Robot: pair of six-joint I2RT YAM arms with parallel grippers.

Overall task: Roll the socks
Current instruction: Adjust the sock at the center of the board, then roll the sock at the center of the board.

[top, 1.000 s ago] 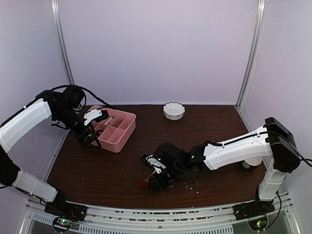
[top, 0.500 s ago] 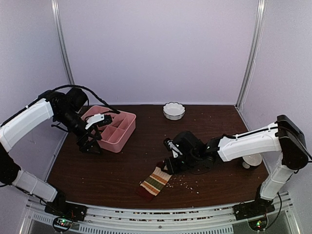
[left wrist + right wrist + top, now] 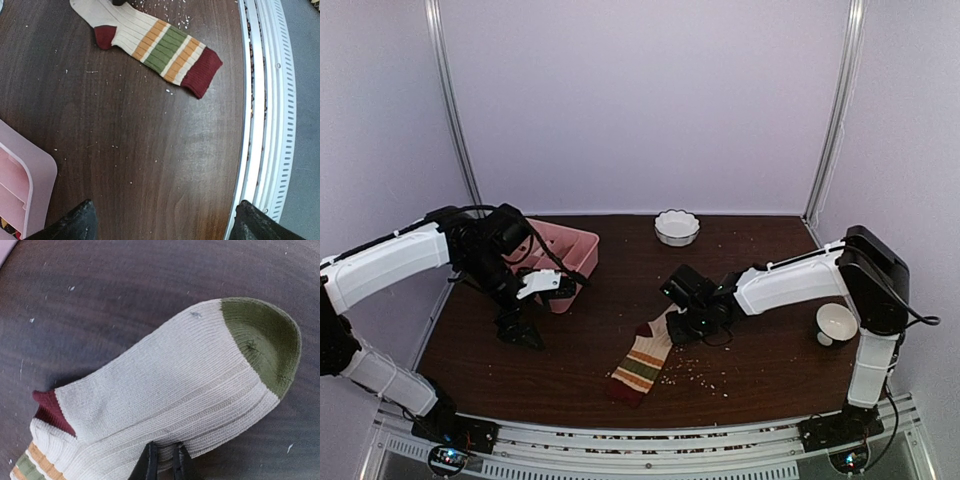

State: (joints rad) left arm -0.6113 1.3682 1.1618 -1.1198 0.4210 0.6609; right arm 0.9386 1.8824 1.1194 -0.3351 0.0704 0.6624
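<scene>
Reaching the right arm point(image 3: 790, 285) across the table point(image 3: 550, 365) from its base at the near right corner: rising upright first, folding sharply at the top, then running the white forearm low toward the middle. Tipping the black wrist down there and setting the right gripper point(image 3: 166, 465) on the sock point(image 3: 642, 362). Pinching the side edge of the foot, between heel and toe, with fingers pressed almost together and a sliver of cream knit showing between them in the wrist view.

Finding the sock lying flat on the dark wood near the middle of the table, slanting from the gripper down toward the near edge. Showing a green toe at the gripper end, a dark red heel, orange and green stripes along the leg, and a dark red cuff nearest the near edge. Sitting among scattered pale crumbs point(image 3: 705, 375).

Arching the left arm point(image 3: 400, 260) in from the near left corner, sweeping up and over toward the centre, then bending the wrist steeply down just in front of the pink tray point(image 3: 582, 250). Hanging the left gripper point(image 3: 167, 227) over the wood, well apart from the sock and to its left. Holding its fingers spread wide, with the two dark tips at opposite bottom corners of the wrist view, gripping nothing.

Noting a white scalloped bowl point(image 3: 677, 227) at the far edge and a white cup point(image 3: 835, 323) beside the right arm's upright link.
</scene>
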